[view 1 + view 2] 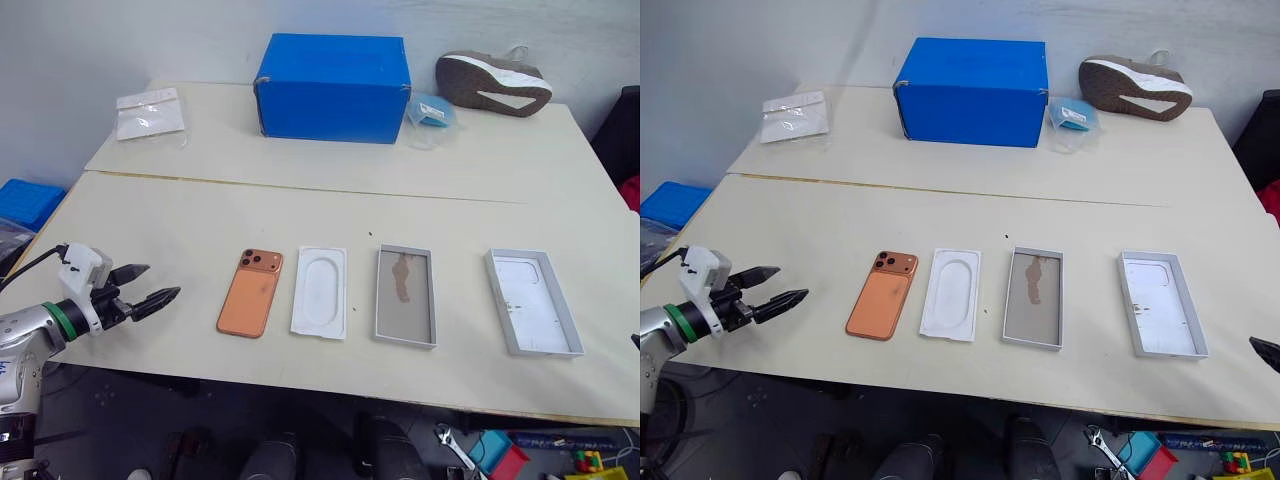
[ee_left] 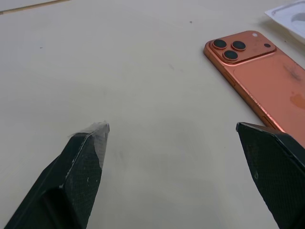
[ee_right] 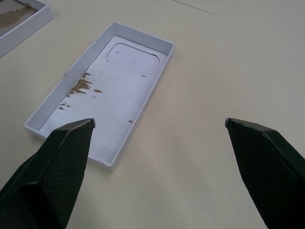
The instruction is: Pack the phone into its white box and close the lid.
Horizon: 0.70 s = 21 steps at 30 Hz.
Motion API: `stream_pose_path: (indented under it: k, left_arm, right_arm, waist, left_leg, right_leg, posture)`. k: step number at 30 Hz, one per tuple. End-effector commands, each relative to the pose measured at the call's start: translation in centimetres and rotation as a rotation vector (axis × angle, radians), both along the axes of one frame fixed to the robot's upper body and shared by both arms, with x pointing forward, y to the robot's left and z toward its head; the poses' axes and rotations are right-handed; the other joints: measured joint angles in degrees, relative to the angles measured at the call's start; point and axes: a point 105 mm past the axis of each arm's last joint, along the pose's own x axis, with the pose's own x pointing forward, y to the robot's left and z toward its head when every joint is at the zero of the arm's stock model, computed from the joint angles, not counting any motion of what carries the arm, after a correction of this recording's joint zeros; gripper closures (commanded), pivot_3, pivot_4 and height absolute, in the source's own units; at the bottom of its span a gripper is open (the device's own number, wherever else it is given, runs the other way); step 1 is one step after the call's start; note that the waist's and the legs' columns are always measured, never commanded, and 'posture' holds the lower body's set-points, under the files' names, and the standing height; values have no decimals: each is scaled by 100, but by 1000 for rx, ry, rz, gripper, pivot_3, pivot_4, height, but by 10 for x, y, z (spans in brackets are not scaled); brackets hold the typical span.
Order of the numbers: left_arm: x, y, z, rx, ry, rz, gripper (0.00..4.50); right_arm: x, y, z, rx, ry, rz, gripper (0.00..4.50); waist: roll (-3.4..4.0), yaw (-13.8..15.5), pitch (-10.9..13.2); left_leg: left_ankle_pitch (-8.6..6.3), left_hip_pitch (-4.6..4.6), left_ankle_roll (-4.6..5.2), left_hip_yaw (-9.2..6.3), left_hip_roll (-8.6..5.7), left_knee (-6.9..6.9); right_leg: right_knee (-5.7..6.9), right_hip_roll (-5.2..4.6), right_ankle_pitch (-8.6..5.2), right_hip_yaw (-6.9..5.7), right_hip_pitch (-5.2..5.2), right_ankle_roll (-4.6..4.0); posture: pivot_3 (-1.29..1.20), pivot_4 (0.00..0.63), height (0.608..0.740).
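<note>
Left end effector (image 1: 152, 284), fingers apart and empty, hovers just left of the phone (image 1: 252, 292) on the table (image 1: 330, 200)

Phone (image 2: 267, 81) lower end cut off by edge.

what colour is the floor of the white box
Grey-tan with a brown blotch near its far end; the white box shows it best in the left eye view.

The phone (image 2: 267, 88) has a smooth, metallic orange-copper back with a soft sheen and glossy dark lenses. The lid (image 3: 102, 102) looks like matt white cardboard, its inner paper torn to brown in spots. The worktop (image 1: 200, 215) is matt, smooth beige. The left hand's fingers (image 2: 81, 176) are black with a fine woven texture.
</note>
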Motion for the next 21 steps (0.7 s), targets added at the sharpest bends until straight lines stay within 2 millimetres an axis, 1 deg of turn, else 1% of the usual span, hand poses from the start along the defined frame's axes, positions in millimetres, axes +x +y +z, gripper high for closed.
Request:
stream_pose_path:
  k: [1, 6, 15, 21]
  left_arm:
    - [-5, -1, 7, 51, -27, -28, 17]
    - [-3, 4, 4, 44, 0, 7, 17]
    - [-2, 1, 2, 60, 2, 0, 17]
    - [4, 0, 2, 60, -4, 7, 17]
  right_arm:
    - [0, 3, 6, -3, -29, -6, 0]
    - [1, 4, 7, 0, -34, -13, 0]
    - [4, 8, 7, -5, -36, -19, 0]
    - [6, 7, 11, -21, -41, -23, 0]
  waist:
    - [1, -2, 1]
    - [2, -2, 1]
    - [2, -2, 1]
    - [2, -1, 1]
  left_leg:
    - [0, 0, 0, 0, 0, 0]
    - [1, 1, 0, 0, -1, 1]
    - [1, 1, -1, 0, 0, 1]
    - [1, 1, -1, 0, -1, 1]
  right_leg:
    - [0, 0, 0, 0, 0, 0]
    - [-1, 0, 0, 1, 0, 0]
    - [4, 0, 0, 1, 0, 0]
    - [4, 0, 0, 1, 0, 0]
  posture:
    - [0, 150, 740]
    - [0, 150, 740]
    - [0, 150, 740]
    - [0, 150, 740]
